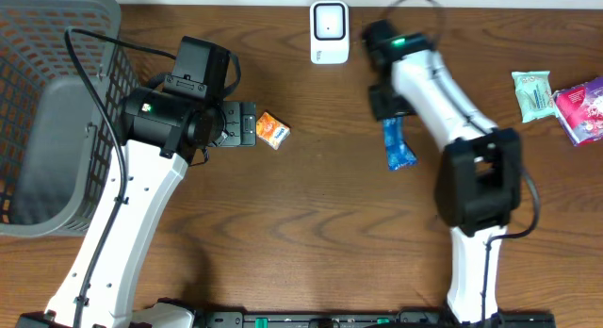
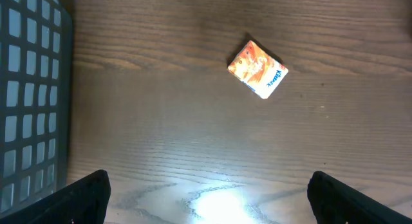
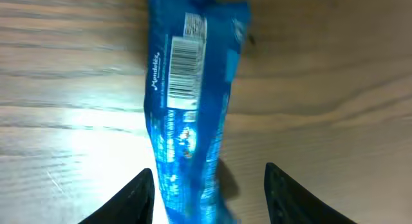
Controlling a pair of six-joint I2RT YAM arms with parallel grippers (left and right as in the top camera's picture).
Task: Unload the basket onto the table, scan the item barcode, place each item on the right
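Note:
A blue snack packet (image 1: 399, 146) lies flat on the wooden table, right of centre. In the right wrist view the packet (image 3: 190, 89) runs lengthwise away from me, its barcode (image 3: 183, 56) facing up. My right gripper (image 1: 388, 109) (image 3: 209, 174) is open at the packet's near end, with a gap on each side of it. The white scanner (image 1: 329, 31) stands at the table's back edge, left of that arm. My left gripper (image 1: 243, 123) (image 2: 207, 179) is wide open over bare wood. A small orange packet (image 1: 272, 130) (image 2: 258, 69) lies just beyond it.
A grey mesh basket (image 1: 38, 111) (image 2: 26, 89) fills the table's left end, close to my left arm. A pale green packet (image 1: 532, 92) and a pink packet (image 1: 584, 109) lie at the far right.

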